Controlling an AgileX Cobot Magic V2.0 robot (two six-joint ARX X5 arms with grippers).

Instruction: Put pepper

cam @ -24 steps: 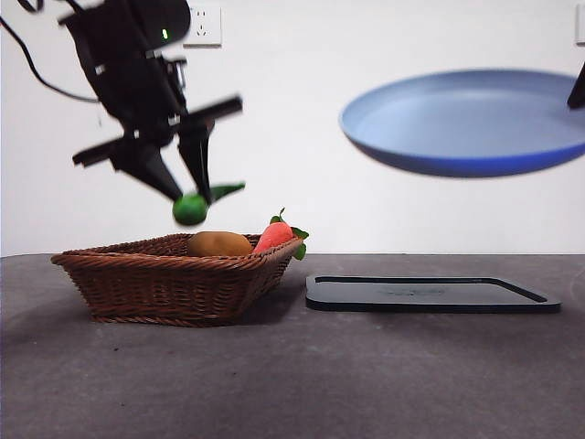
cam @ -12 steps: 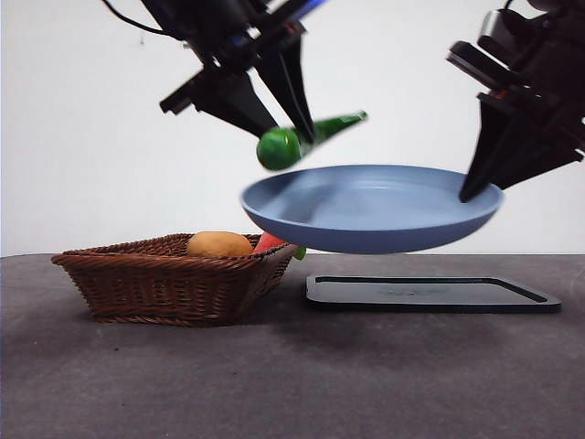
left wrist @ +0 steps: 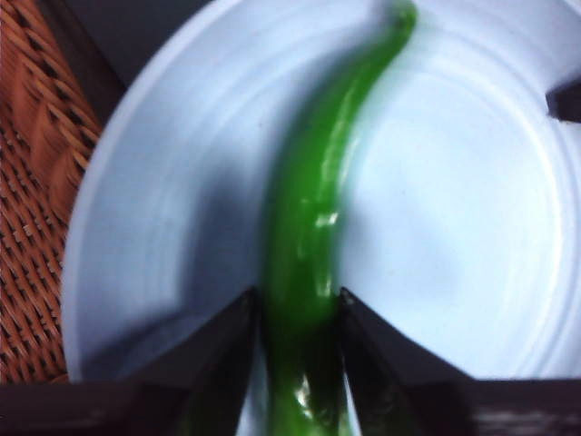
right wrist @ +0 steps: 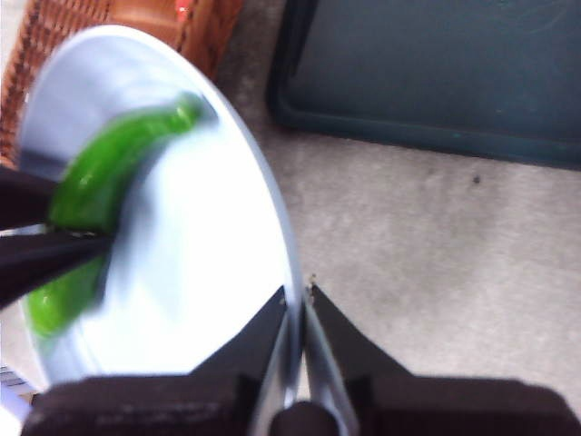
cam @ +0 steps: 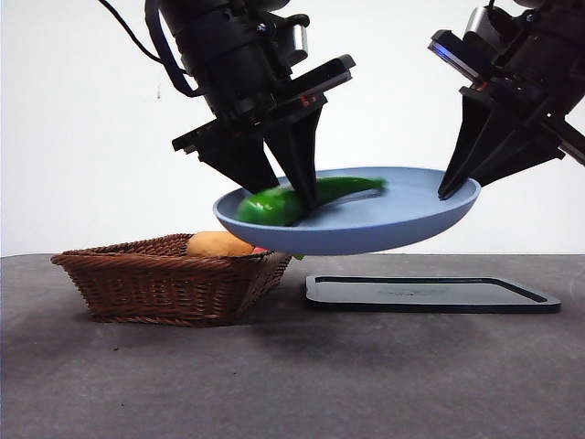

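The glossy green pepper lies in the blue plate, which hangs in the air above the basket and tray. My left gripper is opening at the pepper's thick end; the left wrist view shows the pepper between the jaws over the plate. My right gripper is shut on the plate's rim at the right and holds it up. In the right wrist view the plate's rim sits between the jaws, with the pepper blurred in the plate.
A wicker basket stands on the table at left with a yellow-orange fruit in it. A flat black tray lies to its right, under the plate; it also shows in the right wrist view.
My left gripper has moved right with the pepper, which now lies in the plate. The plate has dropped a little and shifted left, tilted up at the right.
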